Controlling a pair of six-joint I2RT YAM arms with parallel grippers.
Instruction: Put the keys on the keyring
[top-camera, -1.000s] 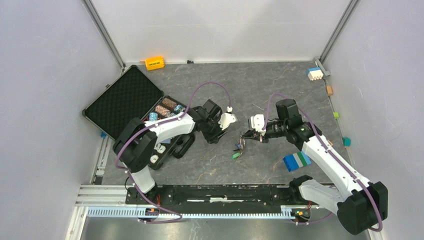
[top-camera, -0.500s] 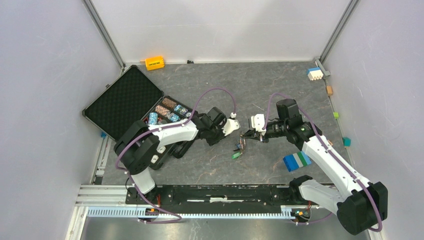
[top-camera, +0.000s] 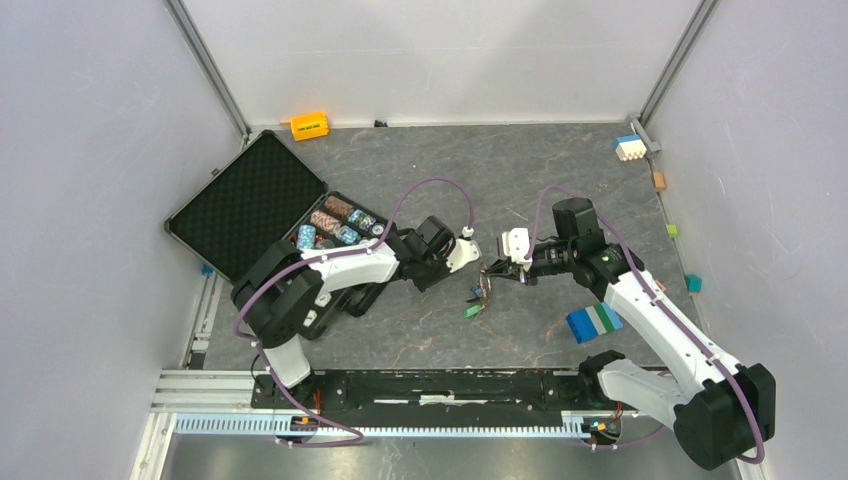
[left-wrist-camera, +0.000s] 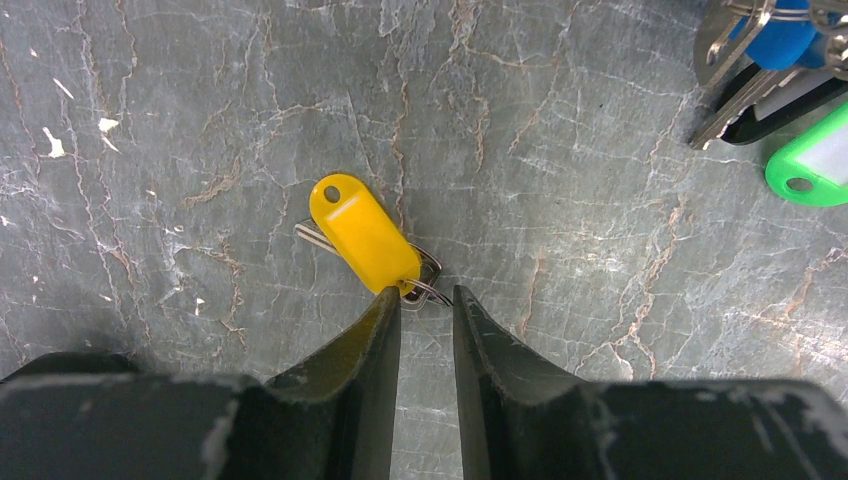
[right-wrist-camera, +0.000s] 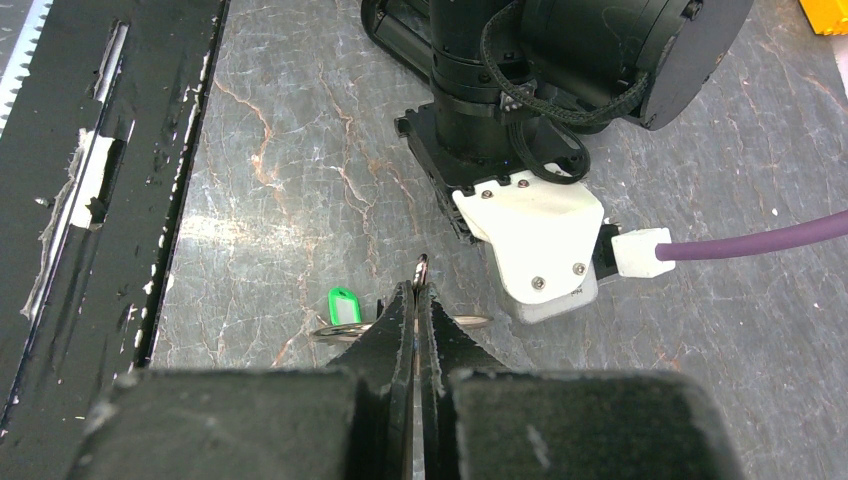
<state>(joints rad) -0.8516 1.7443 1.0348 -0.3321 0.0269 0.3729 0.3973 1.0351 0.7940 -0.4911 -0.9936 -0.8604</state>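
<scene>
An open black case (top-camera: 250, 200) lies at the left of the grey marbled tabletop (top-camera: 520, 170), with colourful rolls (top-camera: 335, 222) packed in its lower half. An orange-yellow block (top-camera: 309, 125) sits at the back wall. A blue-green-white brick stack (top-camera: 594, 322) lies beside the right arm (top-camera: 650, 300), and a small blue-and-white brick (top-camera: 629, 147) is in the far right corner. None of these is near the middle of the table, where the two grippers meet.

From above, the key bunch (top-camera: 482, 288) shows just under the right gripper's tip, its green tag (top-camera: 472, 311) nearest the robot. The left wrist housing hides the key below it.

Only the left wrist view shows that key: a yellow-tagged key (left-wrist-camera: 363, 236) lying flat on the tabletop. Its small wire loop (left-wrist-camera: 428, 291) sits right at the tips of the left gripper (left-wrist-camera: 427, 300). The jaws stand narrowly apart on either side of the loop; whether they touch it I cannot tell. The bunch's blue tag (left-wrist-camera: 782, 40) appears at that view's top right corner.

The right wrist view shows the right gripper (right-wrist-camera: 417, 290) pinched shut on the keyring (right-wrist-camera: 472, 320). A thin metal end pokes out past the fingertips, and the left wrist's white camera mount (right-wrist-camera: 530, 235) is directly ahead.

The left arm (top-camera: 340, 262) reaches low across the case's front corner, its wrist tipped down at the table. The right arm stretches diagonally in from the right, its gripper pointing left.
</scene>
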